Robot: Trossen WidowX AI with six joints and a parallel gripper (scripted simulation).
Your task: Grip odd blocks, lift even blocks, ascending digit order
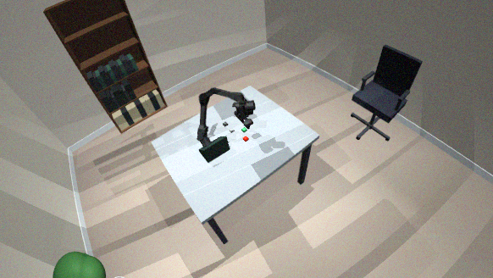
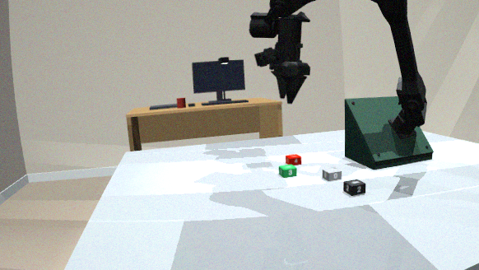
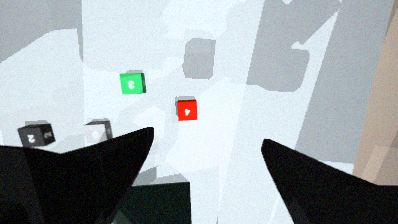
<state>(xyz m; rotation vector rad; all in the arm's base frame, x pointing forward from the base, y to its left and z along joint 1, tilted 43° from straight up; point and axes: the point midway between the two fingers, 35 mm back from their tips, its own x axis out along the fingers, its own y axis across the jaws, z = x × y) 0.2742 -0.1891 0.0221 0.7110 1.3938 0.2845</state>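
My gripper [image 2: 286, 100] [image 3: 208, 138] is open and empty, high above the table, its fingers pointing down. A grey block [image 1: 231, 131] [image 2: 332, 174] [image 3: 95, 132] shows 0; the left finger partly covers it in the wrist view. A black block [image 1: 225, 124] [image 2: 354, 188] [image 3: 42, 134] shows 2. A green block [image 1: 244, 130] [image 2: 287, 171] [image 3: 132, 84] shows 3. A red block [image 1: 246, 139] [image 2: 293, 160] [image 3: 187, 110] shows 4 and appears between the fingertips, farther up in the wrist view. All four rest apart on the table.
A dark green wedge-shaped mount [image 1: 214, 149] [image 2: 364, 144] [image 3: 165, 202] carries the arm on the table [image 1: 203, 186] [image 2: 144, 243]. Shadows lie across the table top. A desk with a monitor [image 2: 218, 76], a chair [image 1: 381, 102] and a bookcase [image 1: 102, 63] stand away from it.
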